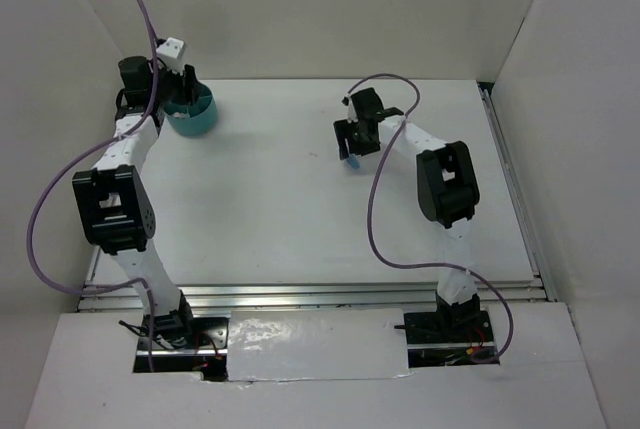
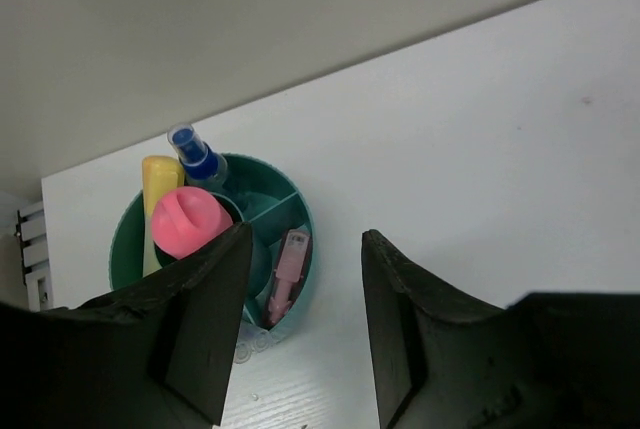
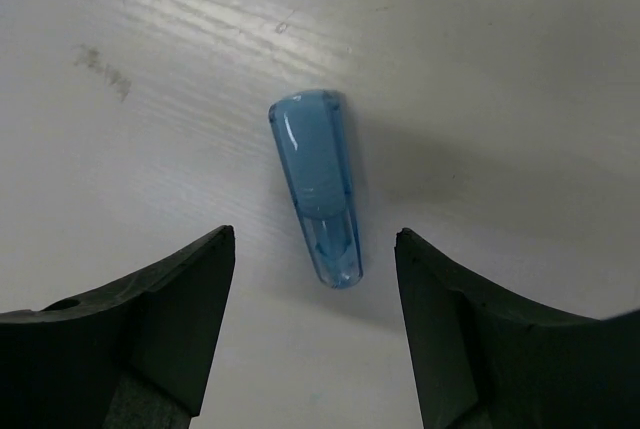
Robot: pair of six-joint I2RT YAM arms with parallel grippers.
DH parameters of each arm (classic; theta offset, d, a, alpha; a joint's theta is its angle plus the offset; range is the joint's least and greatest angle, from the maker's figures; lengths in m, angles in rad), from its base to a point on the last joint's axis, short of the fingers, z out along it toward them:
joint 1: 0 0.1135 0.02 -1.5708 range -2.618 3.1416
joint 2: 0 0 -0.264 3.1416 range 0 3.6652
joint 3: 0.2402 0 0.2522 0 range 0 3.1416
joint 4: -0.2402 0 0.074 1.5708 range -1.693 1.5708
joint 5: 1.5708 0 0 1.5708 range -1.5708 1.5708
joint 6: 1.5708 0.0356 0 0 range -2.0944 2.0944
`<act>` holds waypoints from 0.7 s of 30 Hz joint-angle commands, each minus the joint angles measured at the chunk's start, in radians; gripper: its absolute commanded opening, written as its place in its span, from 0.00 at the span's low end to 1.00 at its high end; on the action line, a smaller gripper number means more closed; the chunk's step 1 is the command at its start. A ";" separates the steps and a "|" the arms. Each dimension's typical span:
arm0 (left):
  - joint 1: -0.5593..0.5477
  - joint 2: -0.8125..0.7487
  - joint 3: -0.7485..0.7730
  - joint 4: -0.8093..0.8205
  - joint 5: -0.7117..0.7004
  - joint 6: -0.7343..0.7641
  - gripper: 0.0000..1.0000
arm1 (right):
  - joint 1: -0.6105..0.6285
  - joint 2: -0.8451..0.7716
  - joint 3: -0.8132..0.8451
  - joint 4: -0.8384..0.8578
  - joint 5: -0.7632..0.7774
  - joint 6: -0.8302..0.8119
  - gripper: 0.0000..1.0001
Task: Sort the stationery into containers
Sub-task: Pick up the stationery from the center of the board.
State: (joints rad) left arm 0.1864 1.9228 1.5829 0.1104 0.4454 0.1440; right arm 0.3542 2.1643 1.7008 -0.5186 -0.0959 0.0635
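Seen from above, the left tool (image 1: 188, 87) hangs over the teal tub (image 1: 200, 117) at the far left of the white counter (image 1: 280, 209), and the arm hides what the tub holds. The left wrist view fills that in. It shows a round plastic tub split by thin inner walls, lying just past the tool's left finger, which covers its near rim. Inside stand a chunky yellow highlighter (image 2: 160, 184), a marker (image 2: 185, 221) with a rounded, glossy pink end, and a bottle (image 2: 195, 157) with a blue spray top. All three are on the side of the tub away from the gap between the fingers. A small pale pink clip (image 2: 288, 271) sits in the compartment closest to that gap. The left tool is released, its matte black fingers apart and holding nothing.

From above, the blue piece (image 1: 352, 162) is only a speck under the right tool (image 1: 355, 144). The right wrist view gives its form: translucent blue plastic, tapered like a pen cap. Its broad rounded end points away from the tool and its narrow end lies between the fingertips. It rests flat on the counter, which here shows a faint grain and a few grey smudges. The right tool is released too, with one finger on either side of the piece and neither touching it
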 commanded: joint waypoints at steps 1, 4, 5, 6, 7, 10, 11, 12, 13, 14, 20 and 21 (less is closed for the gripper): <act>-0.002 -0.122 -0.047 0.092 0.076 -0.046 0.60 | 0.011 0.057 0.117 -0.033 0.070 0.004 0.71; -0.002 -0.194 -0.121 0.133 0.099 -0.050 0.62 | 0.020 0.118 0.190 -0.063 0.091 0.010 0.67; -0.002 -0.223 -0.135 0.140 0.120 -0.049 0.62 | 0.031 0.149 0.227 -0.075 0.093 0.009 0.65; -0.002 -0.234 -0.141 0.126 0.130 -0.046 0.62 | 0.035 0.164 0.246 -0.084 0.131 0.007 0.64; -0.004 -0.242 -0.149 0.112 0.145 -0.041 0.62 | 0.040 0.198 0.291 -0.112 0.139 0.006 0.61; -0.007 -0.275 -0.153 0.065 0.164 -0.047 0.62 | 0.046 0.258 0.370 -0.173 0.157 0.009 0.55; -0.004 -0.294 -0.155 0.058 0.173 -0.046 0.62 | 0.046 0.268 0.382 -0.185 0.159 0.010 0.53; -0.007 -0.300 -0.159 0.046 0.176 -0.043 0.62 | 0.045 0.273 0.390 -0.201 0.160 0.012 0.51; -0.007 -0.307 -0.164 0.043 0.177 -0.040 0.62 | 0.046 0.272 0.388 -0.198 0.157 0.010 0.49; -0.005 -0.321 -0.167 0.038 0.183 -0.038 0.62 | 0.046 0.267 0.382 -0.193 0.159 0.009 0.46; -0.007 -0.338 -0.175 0.011 0.191 -0.049 0.62 | 0.052 0.295 0.436 -0.271 0.157 -0.016 0.36; -0.007 -0.340 -0.178 0.008 0.199 -0.052 0.61 | 0.046 0.304 0.453 -0.299 0.156 -0.017 0.30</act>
State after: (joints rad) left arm 0.1825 1.6245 1.4132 0.1070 0.6025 0.1009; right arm 0.4015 2.4344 2.0941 -0.7090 0.0467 0.0578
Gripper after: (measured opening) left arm 0.619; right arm 0.388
